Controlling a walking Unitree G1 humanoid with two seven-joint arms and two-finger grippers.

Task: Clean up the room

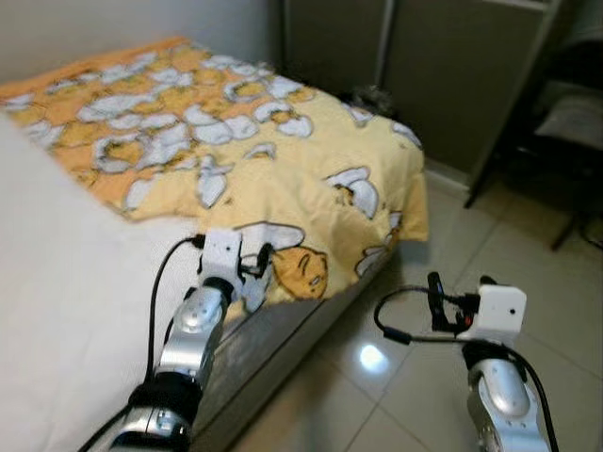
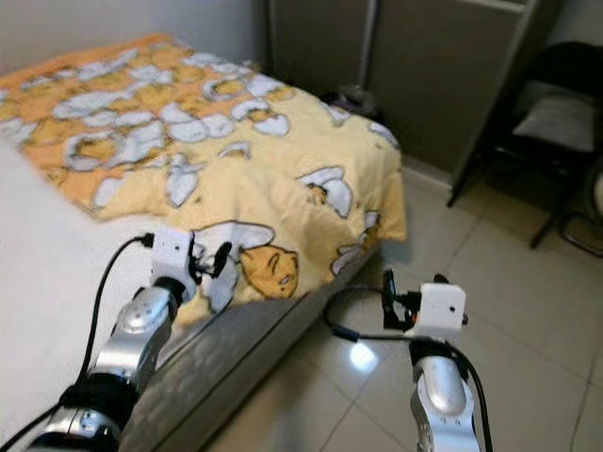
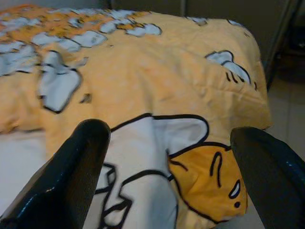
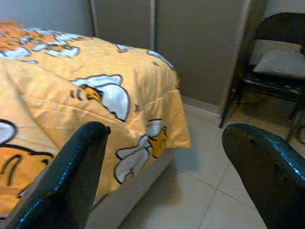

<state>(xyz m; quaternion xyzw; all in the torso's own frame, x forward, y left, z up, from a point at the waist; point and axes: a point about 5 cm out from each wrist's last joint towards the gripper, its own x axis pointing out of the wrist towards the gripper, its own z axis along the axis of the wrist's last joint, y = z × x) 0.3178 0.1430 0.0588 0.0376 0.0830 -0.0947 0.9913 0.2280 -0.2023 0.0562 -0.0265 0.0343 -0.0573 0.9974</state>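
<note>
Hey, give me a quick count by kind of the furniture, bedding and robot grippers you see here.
Beds: 1
Yellow cartoon blankets: 1
Black folding chairs: 1
Wardrobes: 1
Grippers: 2, the left gripper at the blanket's edge and the right gripper over the tiled floor, both with jaws open
Total: 6

Bed [image 1: 57, 282] and yellow blanket [image 1: 236, 141] cut off at frame left. Chair [image 2: 556, 113] cropped at upper right. Small dark object [image 1: 372, 96] beyond the blanket: unidentifiable.

At your two o'clock stands a dark folding chair [image 2: 556, 113] with a pale cushion [image 2: 563, 118] — grey wardrobe doors [image 2: 424, 66] at twelve, glossy tiled floor [image 2: 528, 311] below.
</note>
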